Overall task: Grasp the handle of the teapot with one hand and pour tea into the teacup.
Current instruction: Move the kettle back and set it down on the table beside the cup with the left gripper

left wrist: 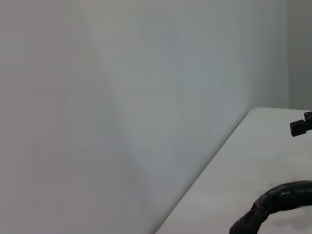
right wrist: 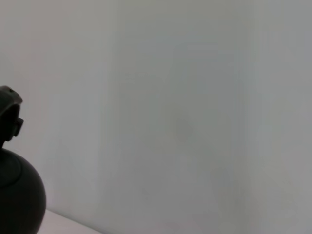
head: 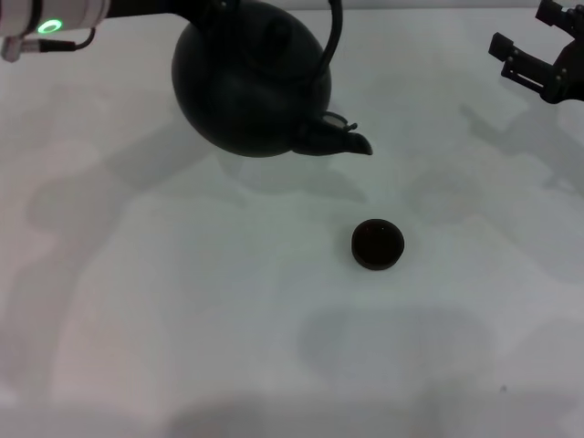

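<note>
The matte-black teapot hangs in the air at the back left of the white table, tilted with its spout pointing right and down. Its handle rises out of the top of the head view. A stretch of the handle shows close in the left wrist view. My left arm reaches in at the top left. Its gripper is beyond the frame edge and holds the handle. The small dark teacup stands on the table, in front of and slightly right of the spout. My right gripper is open at the back right.
The teapot's shadow lies on the table under and around it. The table's far edge and a plain grey wall show in the left wrist view. The teapot's body shows in the right wrist view.
</note>
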`<state>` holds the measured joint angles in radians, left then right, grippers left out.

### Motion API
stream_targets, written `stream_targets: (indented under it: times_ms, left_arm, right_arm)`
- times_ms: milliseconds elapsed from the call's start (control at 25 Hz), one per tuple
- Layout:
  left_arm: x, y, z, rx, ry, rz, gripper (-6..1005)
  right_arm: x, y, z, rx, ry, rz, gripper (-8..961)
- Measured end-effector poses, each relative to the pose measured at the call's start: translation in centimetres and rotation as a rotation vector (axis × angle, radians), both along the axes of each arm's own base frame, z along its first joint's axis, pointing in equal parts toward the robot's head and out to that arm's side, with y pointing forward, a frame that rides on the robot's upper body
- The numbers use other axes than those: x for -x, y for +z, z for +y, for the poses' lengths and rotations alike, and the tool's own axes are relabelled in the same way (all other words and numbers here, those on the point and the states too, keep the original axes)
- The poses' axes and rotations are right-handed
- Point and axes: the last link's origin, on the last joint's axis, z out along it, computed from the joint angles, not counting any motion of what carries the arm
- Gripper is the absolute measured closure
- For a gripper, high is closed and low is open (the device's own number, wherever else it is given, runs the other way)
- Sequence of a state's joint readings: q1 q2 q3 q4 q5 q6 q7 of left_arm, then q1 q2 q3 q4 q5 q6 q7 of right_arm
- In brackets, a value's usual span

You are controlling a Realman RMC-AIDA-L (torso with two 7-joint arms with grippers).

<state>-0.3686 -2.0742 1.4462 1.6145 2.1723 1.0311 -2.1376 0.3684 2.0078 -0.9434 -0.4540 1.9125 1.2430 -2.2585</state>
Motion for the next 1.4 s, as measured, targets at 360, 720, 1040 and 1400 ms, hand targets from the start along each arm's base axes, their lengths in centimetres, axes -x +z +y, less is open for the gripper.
stream_targets:
  times_ms: [360,720,1040,1400]
  left_arm:
    - [2.1,1.5,-0.8,-0.028,0.001,-0.08,899]
    - [4.6,2.4,-1.2,-0.042,0.017,-0.179,898]
    - [6.6,2.5,-1.6,-0.055,0.017,-0.246,899]
    - [10.4,3.1,-2.6,-0.07,0.008,-0.367,899]
  right_arm:
    - [-0.1,-0.1,0.0,0.002,-0.008,-0.004,93]
    - [-0.1,-0.2,0.1,0.012,-0.013,-0.001,93]
    - [-0.4,-0.4,-0.3,0.018,-0.027,0.005,93]
    - [-0.6,-0.5,-0.4,0.025,-0.036,0.013,93]
